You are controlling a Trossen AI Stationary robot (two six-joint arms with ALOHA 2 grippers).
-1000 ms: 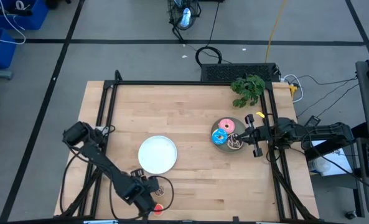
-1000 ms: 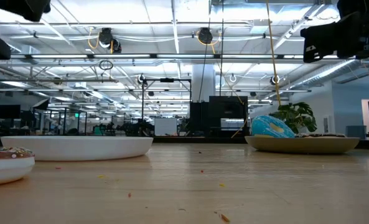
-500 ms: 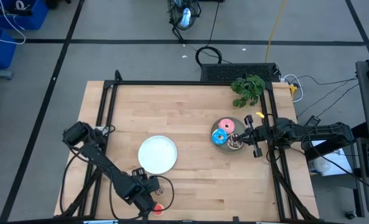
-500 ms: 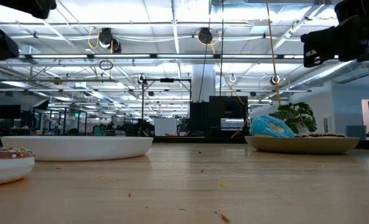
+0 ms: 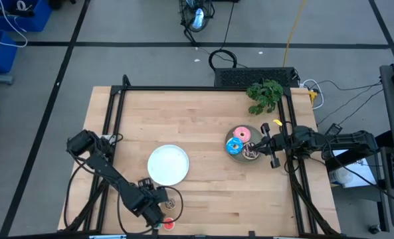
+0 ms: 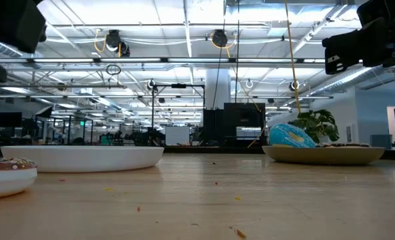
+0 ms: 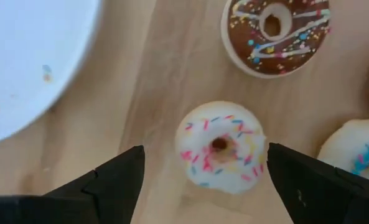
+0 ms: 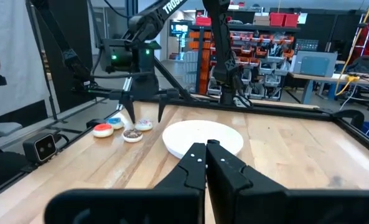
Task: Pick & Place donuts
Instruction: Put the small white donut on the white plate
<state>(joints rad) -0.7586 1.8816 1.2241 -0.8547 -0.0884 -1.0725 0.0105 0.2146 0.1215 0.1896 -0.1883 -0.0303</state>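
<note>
left wrist view: left pincer (image 7: 203,180) spread, straddling whitish-pink donut (image 7: 220,147); brown donut (image 7: 276,32), white plate (image 7: 28,56) near; right pincer (image 8: 206,163) clenched.

In the high view, the left end effector (image 5: 158,211) covers most of the tiny donuts; the red and brown donuts show. The low view crops the brown donut (image 6: 4,165) at its left edge.
</note>
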